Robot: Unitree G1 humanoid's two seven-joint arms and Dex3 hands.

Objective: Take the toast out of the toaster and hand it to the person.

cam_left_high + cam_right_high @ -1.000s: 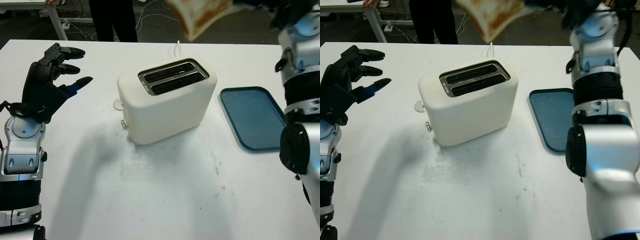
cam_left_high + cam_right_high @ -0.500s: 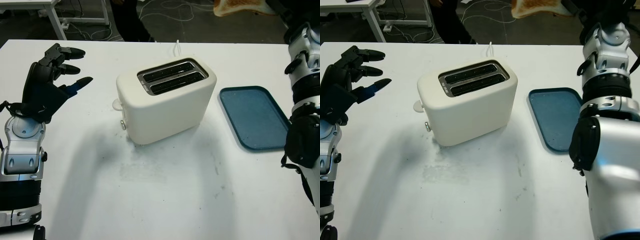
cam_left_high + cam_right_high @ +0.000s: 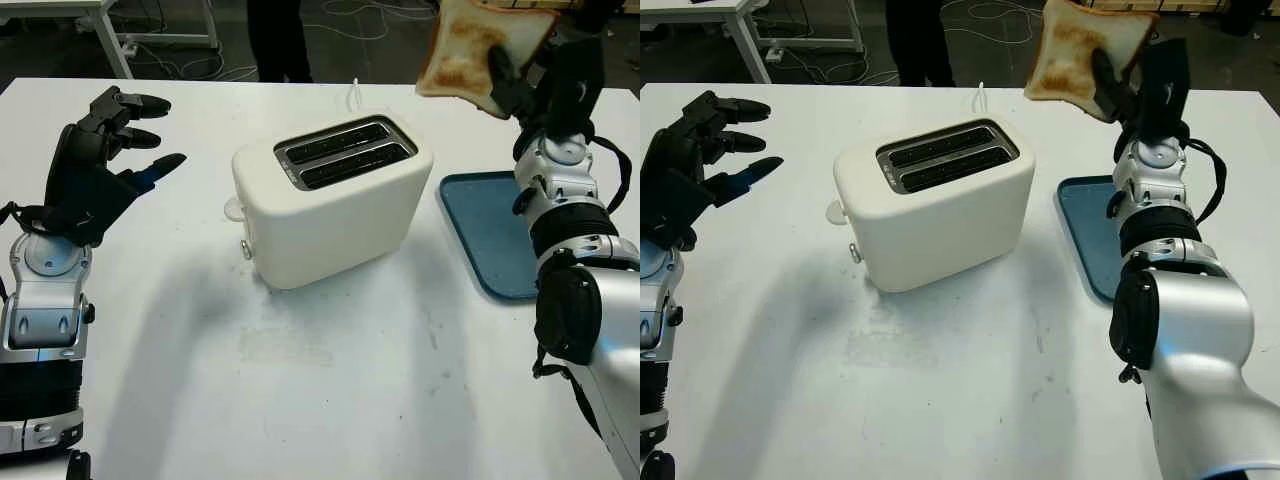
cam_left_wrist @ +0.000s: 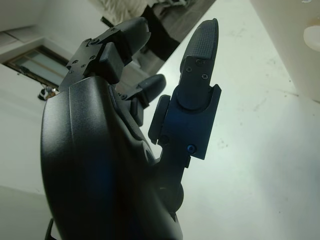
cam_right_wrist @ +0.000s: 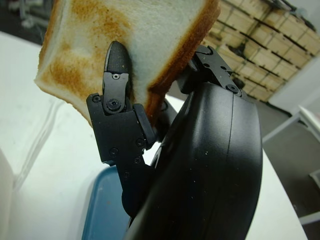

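A browned slice of toast is held up in the air by my right hand, which is shut on it above the far end of the blue tray. In the right wrist view a black finger presses against the toast. The white toaster stands mid-table with both slots empty. My left hand is open, raised over the table's left side. A person's dark legs stand beyond the far edge of the table.
A white cord runs from behind the toaster off the far edge. Cables lie on the dark floor behind. A table leg stands at the far left.
My right hand has come down and back toward me with the toast, from the top of the picture to just above the tray. The left hand has not moved.
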